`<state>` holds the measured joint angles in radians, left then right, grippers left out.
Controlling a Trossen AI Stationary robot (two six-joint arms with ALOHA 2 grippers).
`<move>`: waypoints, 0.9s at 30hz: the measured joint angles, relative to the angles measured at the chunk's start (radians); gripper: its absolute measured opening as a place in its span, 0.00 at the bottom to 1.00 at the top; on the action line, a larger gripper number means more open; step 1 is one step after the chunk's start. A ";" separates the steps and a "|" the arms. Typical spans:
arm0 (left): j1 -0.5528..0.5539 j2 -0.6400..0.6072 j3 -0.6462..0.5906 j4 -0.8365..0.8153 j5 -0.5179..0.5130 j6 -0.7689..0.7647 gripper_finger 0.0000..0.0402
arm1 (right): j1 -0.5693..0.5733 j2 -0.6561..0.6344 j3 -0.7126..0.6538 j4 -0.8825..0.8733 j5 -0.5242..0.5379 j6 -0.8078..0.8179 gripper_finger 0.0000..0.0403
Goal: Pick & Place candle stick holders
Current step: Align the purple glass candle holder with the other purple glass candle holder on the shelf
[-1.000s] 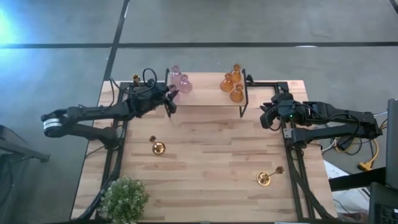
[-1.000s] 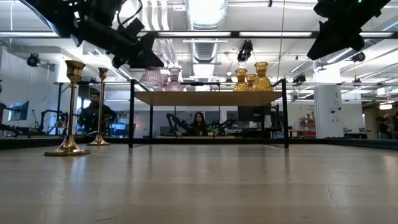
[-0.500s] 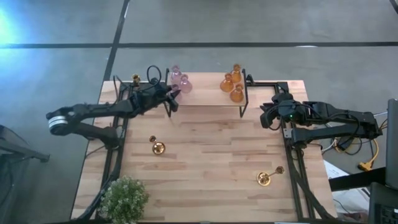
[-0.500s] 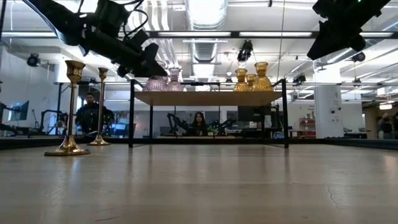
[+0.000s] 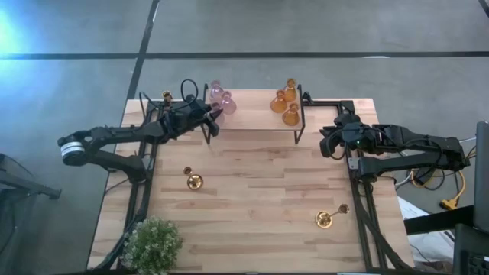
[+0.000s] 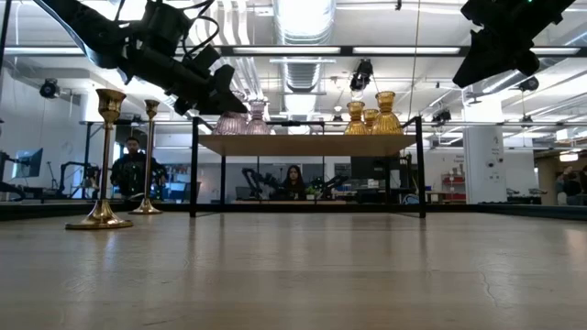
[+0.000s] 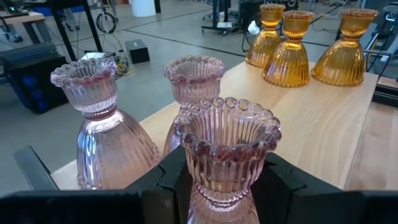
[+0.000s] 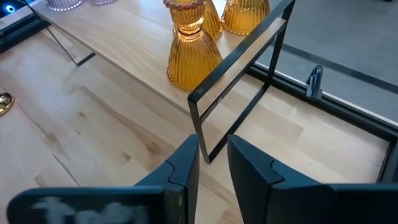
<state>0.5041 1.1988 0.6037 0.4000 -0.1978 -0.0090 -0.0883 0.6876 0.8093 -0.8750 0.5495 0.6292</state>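
Note:
A raised wooden shelf (image 5: 252, 114) stands at the table's far edge. Two pink glass candle stick holders (image 7: 102, 130) (image 7: 191, 84) stand on its left end and three amber ones (image 7: 289, 56) on its right end. My left gripper (image 5: 215, 116) is at the shelf's left end, shut on a third pink holder (image 7: 227, 146). My right gripper (image 8: 212, 165) hangs nearly shut above the table, right of the shelf, with nothing between its fingers. Two gold holders (image 6: 105, 156) (image 6: 149, 156) stand upright on the table's left, and a third gold holder (image 5: 328, 218) is at the near right. My left gripper pinches the pink holder between its two fingers, at the narrow waist below the fluted cup (image 7: 225, 190). The fingers come in nearly level from the table's left. The holder stands upright in the hold. The fingers hide its base, so I cannot tell whether it rests on the shelf.
A green leafy plant (image 5: 153, 244) stands at the table's near left corner. The shelf's black metal frame (image 8: 239, 74) runs just ahead of my right gripper. Bare wood lies in the table's middle. People sit in the room beyond the table.
My left gripper has carried the pink holder toward the table's far edge and a little down, in over the shelf's left end beside the other two pink ones. The holder has stayed upright.

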 joint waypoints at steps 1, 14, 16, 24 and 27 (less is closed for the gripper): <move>0.000 0.000 0.000 -0.001 0.000 -0.001 0.32 | 0.000 0.000 0.000 0.000 0.000 0.000 0.20; 0.000 0.000 -0.002 -0.016 0.039 -0.034 0.44 | 0.000 0.000 0.000 0.000 -0.001 0.000 0.18; 0.000 -0.003 -0.002 -0.017 0.043 -0.046 0.44 | 0.000 0.000 0.000 0.000 -0.001 0.000 0.18; 0.001 -0.006 -0.002 -0.018 0.045 -0.048 0.44 | 0.000 0.000 0.000 0.002 -0.003 0.000 0.20; 0.004 -0.006 -0.002 -0.018 0.045 -0.048 0.44 | 0.000 0.000 0.000 0.006 -0.004 0.000 0.21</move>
<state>0.5085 1.1923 0.6014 0.3817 -0.1529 -0.0573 -0.0883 0.6876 0.8093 -0.8690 0.5457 0.6289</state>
